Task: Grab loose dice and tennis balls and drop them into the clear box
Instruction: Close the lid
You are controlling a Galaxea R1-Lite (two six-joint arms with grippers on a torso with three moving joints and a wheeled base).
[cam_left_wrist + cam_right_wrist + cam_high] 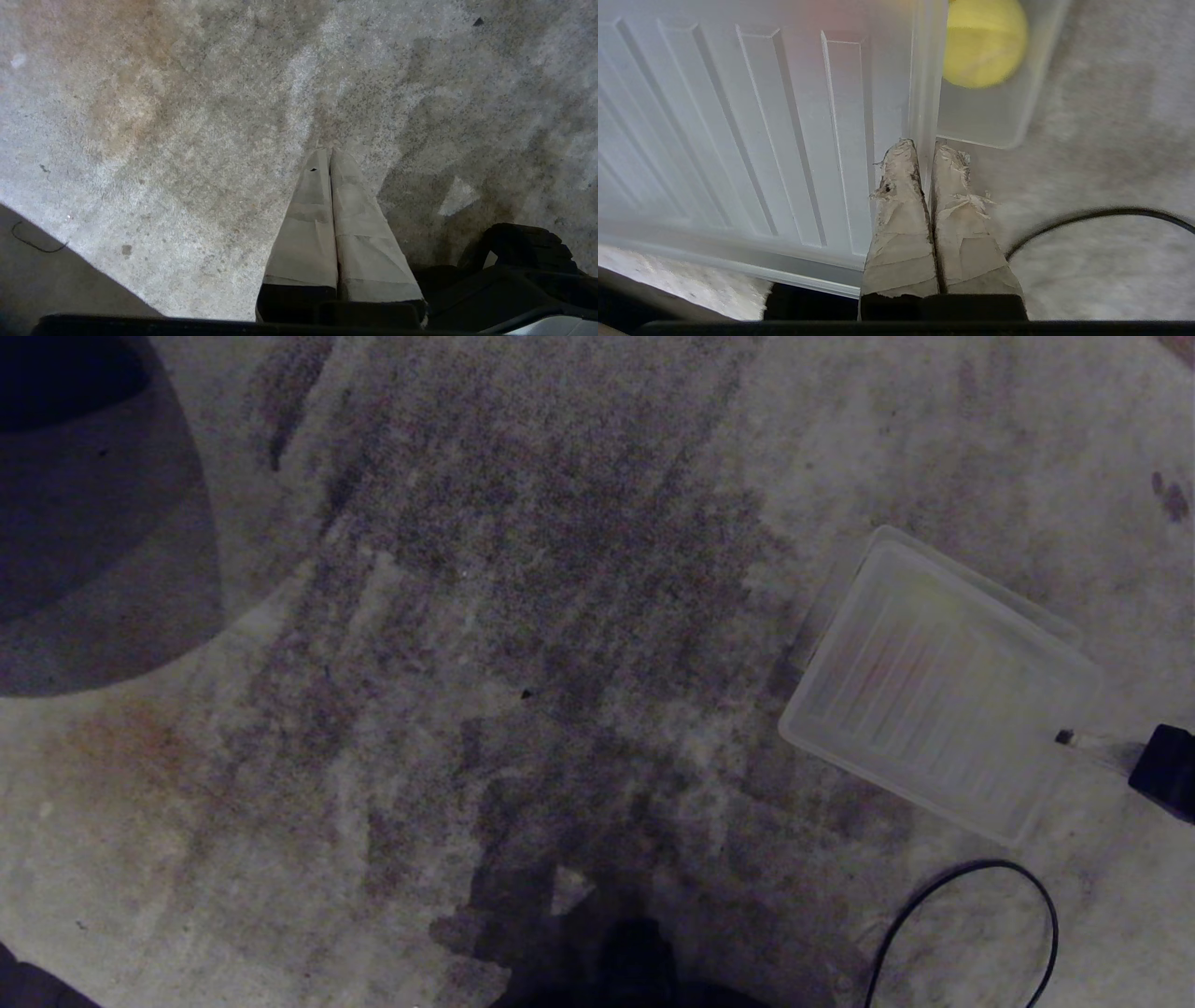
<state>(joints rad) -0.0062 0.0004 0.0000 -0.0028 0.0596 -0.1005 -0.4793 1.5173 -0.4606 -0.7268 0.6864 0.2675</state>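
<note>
Right gripper (pixel 930 148) is being held pressed shut, its taped fingers (pixel 901 224) pinching the edge of the ribbed lid (pixel 738 140) lying over the clear box (pixel 994 126). Tennis balls are sitting inside the box. Left gripper (pixel 330 154) is being kept shut, empty, over bare carpet (pixel 163 140). A black cable (pixel 971 915) is lying looped beside the box

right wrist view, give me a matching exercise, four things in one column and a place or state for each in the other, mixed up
Things:
1 tennis ball
2 ribbed lid
3 black cable
4 right hand

Places or states:
a curving over the carpet
b shut, tips at the lid's edge
c inside the clear box
d lying over most of the box

Pairs: 1-c, 2-d, 3-a, 4-b
</note>
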